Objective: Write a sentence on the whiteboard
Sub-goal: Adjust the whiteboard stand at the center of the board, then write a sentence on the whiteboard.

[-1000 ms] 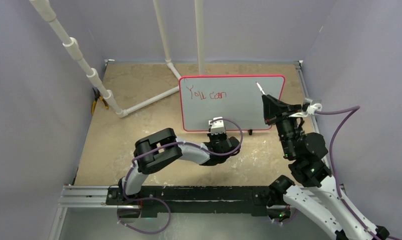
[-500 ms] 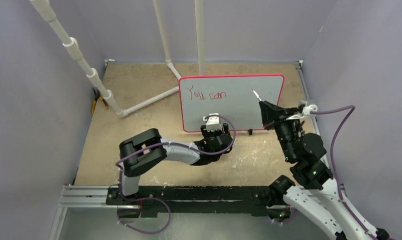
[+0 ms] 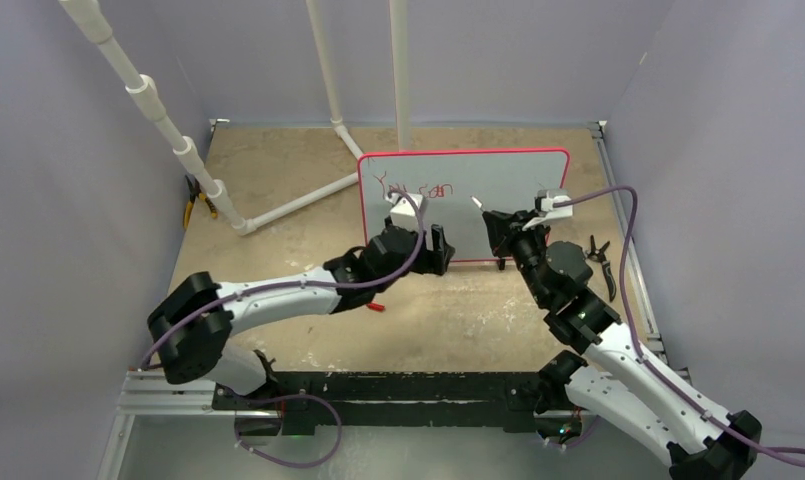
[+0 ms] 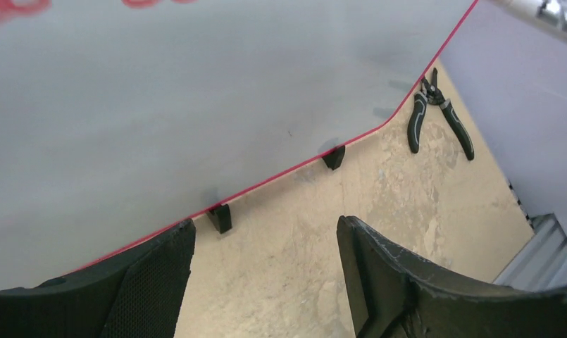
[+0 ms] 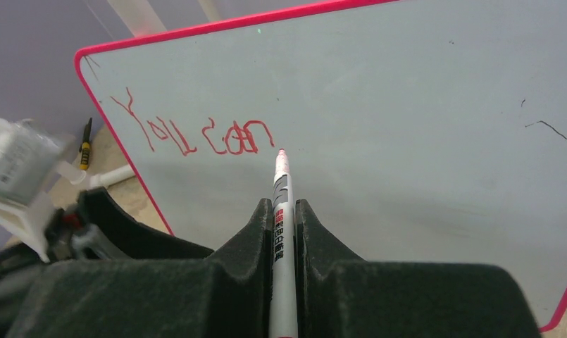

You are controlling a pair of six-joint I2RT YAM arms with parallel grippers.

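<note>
- Closed tight on the barrel of the marker (image 5: 281,204), the right fingers (image 5: 256,232) aim its red tip just past the last letter of the sentence (image 5: 196,134). Whether the tip touches the face, I cannot tell.
- That marker looks light, stiff and smooth-sided, so it could twist or slide back under writing pressure. A hold low on the barrel, near the tip, seems best.
- Fresh ink probably smears, so keep off the lettering.
- The whiteboard (image 3: 498,180) stands near the middle of the desk (image 3: 278,180) on small black feet (image 4: 221,217). It is likely thin and light and may skid or tip when pushed, so its red frame is the place to steady it.
- The left fingers (image 4: 160,274) stand wide apart, holding nothing, just in front of the board's lower edge.
- Black pliers (image 3: 600,262) lie on the desk to the board's right, and a small red piece (image 3: 377,307), perhaps the cap, lies under the left arm.
</note>
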